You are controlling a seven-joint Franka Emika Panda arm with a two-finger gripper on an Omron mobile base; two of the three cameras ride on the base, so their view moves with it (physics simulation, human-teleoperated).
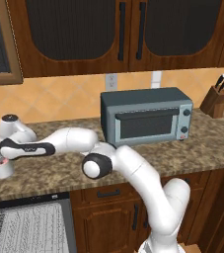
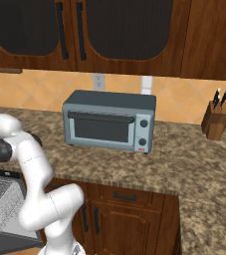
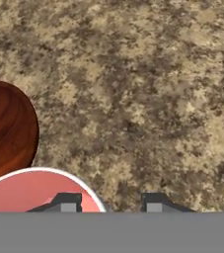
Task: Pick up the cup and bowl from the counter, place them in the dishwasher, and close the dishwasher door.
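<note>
Pink-red shows inside the one cup [image 3: 32,190], with nothing in it that can be seen, and the one dark red bowl [image 3: 5,131] just beside it also looks bare. Both stand on the counter [image 1: 202,143] well left of the single toaster oven [image 1: 146,116], above the open dishwasher [image 1: 27,225] and its rack. At the cup the gripper [image 3: 108,203] has one finger inside the rim and one outside, jaws wide open; they do not pinch the wall.
</note>
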